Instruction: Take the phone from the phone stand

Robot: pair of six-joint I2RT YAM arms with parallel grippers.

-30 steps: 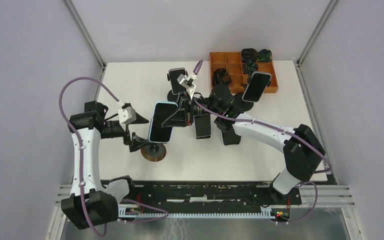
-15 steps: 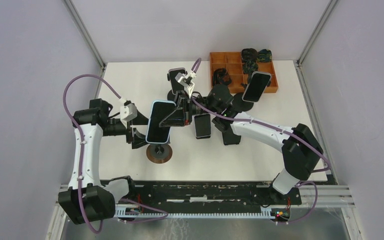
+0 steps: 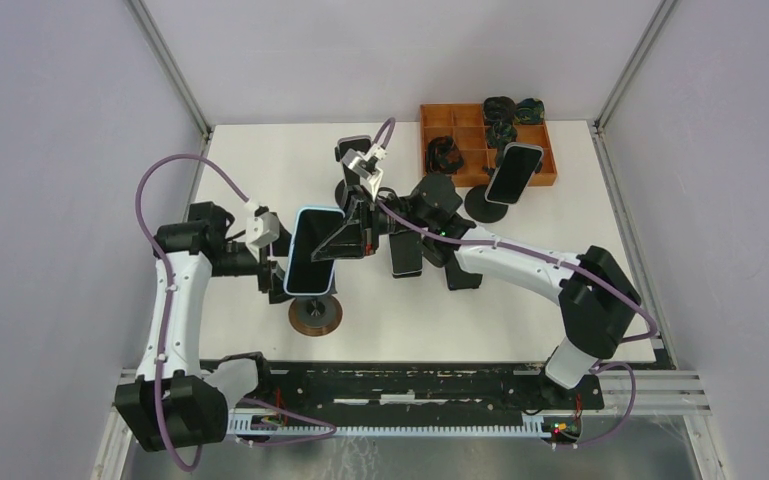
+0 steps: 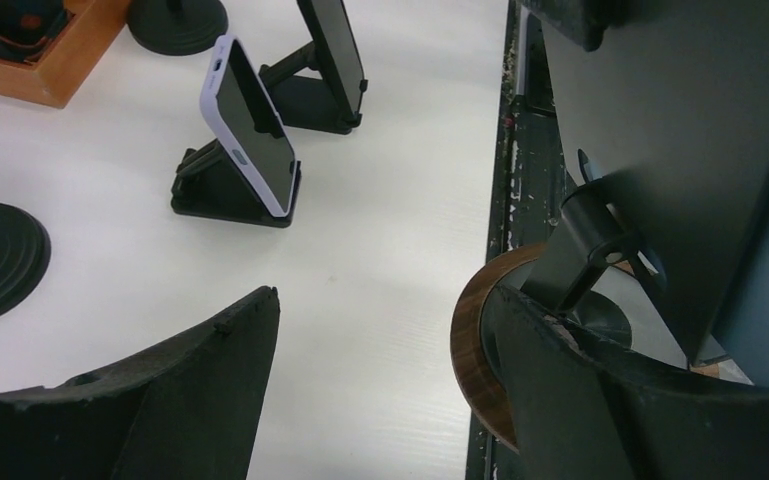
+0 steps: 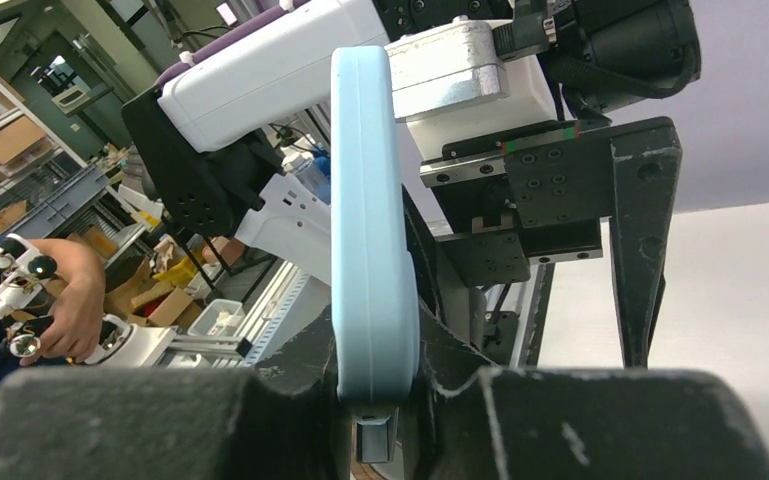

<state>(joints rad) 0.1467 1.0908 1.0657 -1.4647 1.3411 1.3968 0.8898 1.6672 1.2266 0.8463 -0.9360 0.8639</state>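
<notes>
The phone (image 3: 312,250), in a light blue case, stands tilted above the stand's round wooden base (image 3: 315,315). My right gripper (image 3: 345,238) is shut on the phone's right edge. The right wrist view shows the phone (image 5: 375,220) edge-on, pinched between the fingers, with a grey piece of the stand (image 5: 375,440) just under it. My left gripper (image 3: 278,262) is open at the stand's left. In the left wrist view (image 4: 380,300) the wooden base (image 4: 475,350) and thin stem (image 4: 585,262) sit at its right finger. I cannot tell whether the phone still rests in the cradle.
Other phones stand on black stands: one behind (image 3: 355,158), one at the right (image 3: 513,172), a dark one (image 3: 406,252) under my right arm, and a lavender one (image 4: 250,130) on a wedge stand. An orange compartment tray (image 3: 535,180) sits at the back right.
My left gripper has moved right, closer to the stand. The phone, held by my right gripper, has shifted slightly left and toward the near edge, and the wooden base has shifted a little.
</notes>
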